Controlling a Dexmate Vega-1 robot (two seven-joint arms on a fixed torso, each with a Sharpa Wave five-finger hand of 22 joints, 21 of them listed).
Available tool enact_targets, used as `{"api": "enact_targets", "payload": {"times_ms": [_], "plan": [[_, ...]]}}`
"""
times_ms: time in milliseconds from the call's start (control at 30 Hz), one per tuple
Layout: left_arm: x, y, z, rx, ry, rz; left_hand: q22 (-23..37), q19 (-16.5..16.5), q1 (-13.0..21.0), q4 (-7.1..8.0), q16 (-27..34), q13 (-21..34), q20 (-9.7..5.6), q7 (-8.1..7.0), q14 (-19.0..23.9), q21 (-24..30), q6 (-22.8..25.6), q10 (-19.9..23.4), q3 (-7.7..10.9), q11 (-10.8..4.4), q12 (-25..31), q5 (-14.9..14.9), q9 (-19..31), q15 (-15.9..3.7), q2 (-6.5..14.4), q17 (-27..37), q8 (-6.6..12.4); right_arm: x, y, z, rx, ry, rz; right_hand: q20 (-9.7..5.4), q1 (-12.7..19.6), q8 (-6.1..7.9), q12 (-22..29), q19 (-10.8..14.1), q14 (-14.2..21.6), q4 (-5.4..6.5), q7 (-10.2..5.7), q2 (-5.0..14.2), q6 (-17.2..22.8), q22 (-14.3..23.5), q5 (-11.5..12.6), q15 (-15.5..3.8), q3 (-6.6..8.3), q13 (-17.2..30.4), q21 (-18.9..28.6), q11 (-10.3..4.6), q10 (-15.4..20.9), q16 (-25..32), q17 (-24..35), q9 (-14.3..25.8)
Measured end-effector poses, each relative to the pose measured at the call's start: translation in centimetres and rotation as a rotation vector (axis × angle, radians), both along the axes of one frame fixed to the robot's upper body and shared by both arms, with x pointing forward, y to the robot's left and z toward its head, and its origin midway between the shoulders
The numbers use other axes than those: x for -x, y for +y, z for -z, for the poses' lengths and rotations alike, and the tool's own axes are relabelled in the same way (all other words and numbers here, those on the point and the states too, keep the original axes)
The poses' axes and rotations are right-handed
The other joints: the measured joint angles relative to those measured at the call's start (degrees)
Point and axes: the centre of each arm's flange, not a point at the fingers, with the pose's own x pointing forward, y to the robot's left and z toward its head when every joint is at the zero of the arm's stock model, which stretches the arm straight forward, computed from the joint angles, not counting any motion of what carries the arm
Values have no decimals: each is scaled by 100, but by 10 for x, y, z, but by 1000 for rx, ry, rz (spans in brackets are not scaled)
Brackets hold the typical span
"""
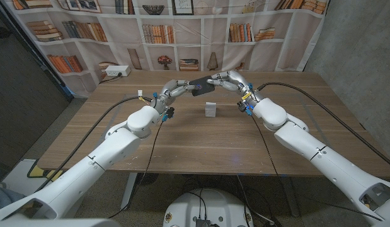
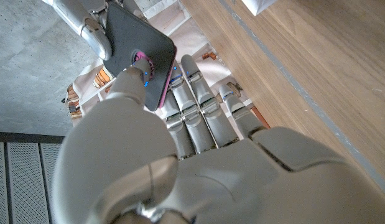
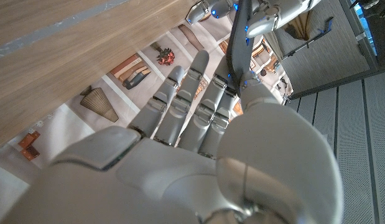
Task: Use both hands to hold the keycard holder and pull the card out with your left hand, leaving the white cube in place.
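Observation:
Both hands hold the dark keycard holder (image 1: 200, 86) in the air over the far middle of the table. My left hand (image 1: 174, 88) grips its left end; in the left wrist view the thumb (image 2: 131, 84) presses the holder's flat dark face (image 2: 133, 37), which has a pink edge, and the fingers (image 2: 201, 109) lie behind it. My right hand (image 1: 231, 81) grips the other end, and its fingers (image 2: 86, 25) meet the holder's far end. The holder shows edge-on (image 3: 240, 37) beside my right thumb (image 3: 267, 118). I cannot tell the card apart from the holder. The white cube (image 1: 210, 110) stands on the table below the hands.
A white power strip (image 1: 116, 72) lies at the table's back left corner. Black cables (image 1: 295, 88) trail from both wrists across the wooden table (image 1: 201, 142). A printed bookshelf backdrop (image 1: 182, 31) hangs behind the table.

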Motion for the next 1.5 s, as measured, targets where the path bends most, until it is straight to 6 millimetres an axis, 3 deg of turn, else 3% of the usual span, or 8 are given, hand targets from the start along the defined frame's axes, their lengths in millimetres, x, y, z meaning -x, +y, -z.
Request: {"api": "enact_targets", "payload": {"times_ms": [167, 433, 533, 900, 1033, 1100, 1267, 1500], "plan": [[0, 3, 0, -3, 7, -14, 0, 0, -83, 0, 0, 179, 0, 0, 3, 0, 0, 0, 0, -1, 49, 0, 1, 3, -53, 0, 199, 0, -2, -5, -7, -16, 7, 0, 1, -8, 1, 1, 0, -9, 0, -1, 0, 0, -20, 0, 9, -1, 0, 10, 10, 0, 0, 2], [-1, 7, 1, -2, 19, -29, 1, 20, -189, 0, 0, 347, 21, 21, 33, 0, -21, 1, 0, -1, 117, 12, 2, -11, -35, 0, 268, 1, -6, -10, -17, -28, 17, 11, 38, 39, 7, 12, 0, 0, 1, 30, 2, 0, -20, 0, 62, -4, 0, 11, 10, 0, 0, -1], [-4, 10, 5, -3, 30, -39, 1, 31, -235, -343, -10, 433, 32, 59, 41, 0, -59, 41, 343, -50, 182, 417, 123, 0, -37, -1, 534, 1, -7, -12, -25, -32, 20, 11, 80, 68, 30, 12, 0, 14, -12, 73, 11, 0, -19, 0, 79, -1, 0, -10, 31, 0, 0, 28], [-3, 8, 3, 15, 23, -18, 15, 61, -363, -471, -24, 559, 62, 70, 28, 0, -70, 36, 472, -64, 167, 447, 284, -11, -104, -1, 564, 1, -6, -9, -25, -27, 20, 41, 45, 30, 30, -3, 0, 14, -45, 38, 92, 0, -20, 0, 77, -3, 0, -10, 31, 0, 13, -1], [-2, 7, 3, 16, 22, -12, 15, 39, -386, -510, -24, 595, 85, 71, 28, 0, -71, 36, 510, -64, 167, 447, 340, -11, -125, -1, 564, 0, -5, -6, -29, -21, 17, 227, -51, -36, -18, 34, -54, 20, -125, -58, 118, 0, -20, 4, 71, -3, 0, -21, -37, -18, -3, -1], [-2, 7, 3, 16, 23, -10, 15, 29, -401, -520, -24, 597, 94, 72, 28, 0, -72, 36, 521, -64, 167, 447, 371, -11, -126, -1, 564, 0, -6, -6, -37, -14, 12, 466, -368, -204, -114, -14, -277, 111, -222, -257, -118, 0, -48, 57, -109, -3, 0, -19, -428, -41, 9, 1], [-2, 7, 3, 16, 21, -4, 14, 29, -439, -515, -24, 597, 94, 80, 28, 0, -79, 36, 607, -64, 167, 446, 475, -10, -136, -1, 563, -1, -9, -5, -35, -4, 4, 988, -1310, -480, -154, -229, -1038, 325, 63, -979, -1037, 0, -62, 277, -666, -27, -94, 68, -1369, -66, 39, -43], [-4, 7, 3, 14, 19, 3, 14, 29, -498, -480, -24, 596, 94, 82, -4, 0, -81, 36, 718, -65, 167, 446, 588, 21, -196, -1, 560, 2, -11, -7, 8, 6, -7, 1178, -1823, -502, -154, -338, -1525, 465, 432, -1343, -1625, 0, 34, 561, -964, -13, -146, 410, -1927, -67, 40, -69]]}}
